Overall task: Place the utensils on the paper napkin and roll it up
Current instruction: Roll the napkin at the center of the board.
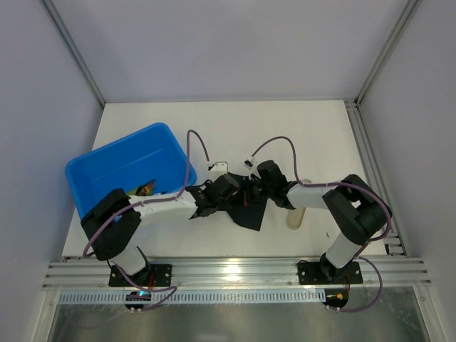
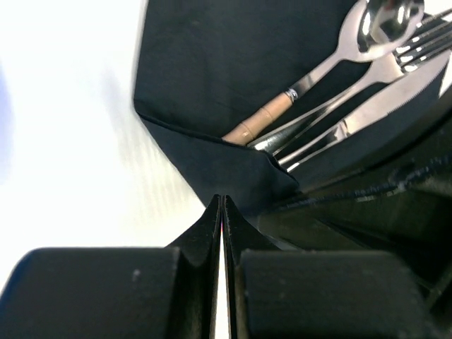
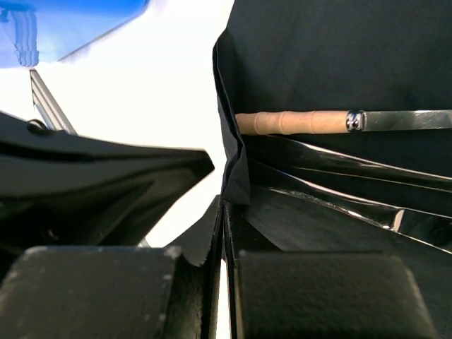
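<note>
The black paper napkin (image 1: 249,212) lies mid-table between both arms. In the left wrist view the napkin (image 2: 212,63) holds the utensils: a spoon (image 2: 385,25) with a beige handle, a fork (image 2: 424,49) and a knife (image 2: 381,106), their handle ends under a folded-up napkin flap. My left gripper (image 2: 222,199) is shut on that flap's edge. In the right wrist view the napkin (image 3: 332,49) folds over the spoon's beige handle (image 3: 293,122), and my right gripper (image 3: 223,203) is shut on the fold's corner. From above, the left gripper (image 1: 222,191) and right gripper (image 1: 261,187) meet over the napkin.
A blue tub (image 1: 117,153) stands at the left with a small coloured item inside. A shallow beige oblong tray lies right of the napkin, by the right arm. The metal rail (image 1: 228,271) runs along the near edge.
</note>
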Motion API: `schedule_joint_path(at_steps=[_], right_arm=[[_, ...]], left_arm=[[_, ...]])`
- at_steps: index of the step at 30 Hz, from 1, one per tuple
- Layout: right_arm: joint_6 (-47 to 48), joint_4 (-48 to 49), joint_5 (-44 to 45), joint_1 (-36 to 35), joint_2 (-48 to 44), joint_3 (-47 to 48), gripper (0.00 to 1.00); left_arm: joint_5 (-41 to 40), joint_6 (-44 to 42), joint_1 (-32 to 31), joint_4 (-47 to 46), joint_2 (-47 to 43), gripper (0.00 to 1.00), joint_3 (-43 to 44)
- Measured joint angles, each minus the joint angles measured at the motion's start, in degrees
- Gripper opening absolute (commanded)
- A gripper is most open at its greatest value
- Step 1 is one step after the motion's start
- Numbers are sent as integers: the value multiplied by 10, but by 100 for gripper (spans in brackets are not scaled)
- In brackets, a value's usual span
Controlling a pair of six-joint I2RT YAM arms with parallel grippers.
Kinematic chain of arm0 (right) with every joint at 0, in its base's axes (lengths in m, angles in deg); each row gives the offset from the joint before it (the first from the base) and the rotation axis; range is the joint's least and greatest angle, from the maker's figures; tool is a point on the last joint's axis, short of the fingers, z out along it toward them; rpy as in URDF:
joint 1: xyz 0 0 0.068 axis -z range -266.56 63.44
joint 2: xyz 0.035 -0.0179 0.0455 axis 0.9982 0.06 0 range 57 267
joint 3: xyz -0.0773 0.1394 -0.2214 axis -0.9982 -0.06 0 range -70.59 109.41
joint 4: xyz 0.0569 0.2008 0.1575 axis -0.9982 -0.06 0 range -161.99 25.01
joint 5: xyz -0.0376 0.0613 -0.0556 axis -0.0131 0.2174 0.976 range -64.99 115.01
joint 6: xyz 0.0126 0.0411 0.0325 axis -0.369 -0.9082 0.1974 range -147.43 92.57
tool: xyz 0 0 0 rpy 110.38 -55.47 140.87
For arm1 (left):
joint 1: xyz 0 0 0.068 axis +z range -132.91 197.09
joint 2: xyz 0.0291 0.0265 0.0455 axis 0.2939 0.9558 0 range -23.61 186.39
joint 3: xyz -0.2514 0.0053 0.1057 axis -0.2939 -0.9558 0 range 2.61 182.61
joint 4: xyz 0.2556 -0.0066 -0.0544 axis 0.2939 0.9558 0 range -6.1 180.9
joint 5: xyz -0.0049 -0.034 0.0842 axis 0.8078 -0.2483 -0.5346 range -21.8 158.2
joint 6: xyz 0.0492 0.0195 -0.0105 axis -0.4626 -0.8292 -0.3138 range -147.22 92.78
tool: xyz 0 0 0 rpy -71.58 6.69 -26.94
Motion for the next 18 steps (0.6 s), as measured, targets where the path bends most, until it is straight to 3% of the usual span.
schedule_joint_path(at_steps=[18], right_arm=[[-4, 26, -38, 0, 35, -1, 4]], left_arm=[[26, -38, 39, -15, 43, 0, 41]])
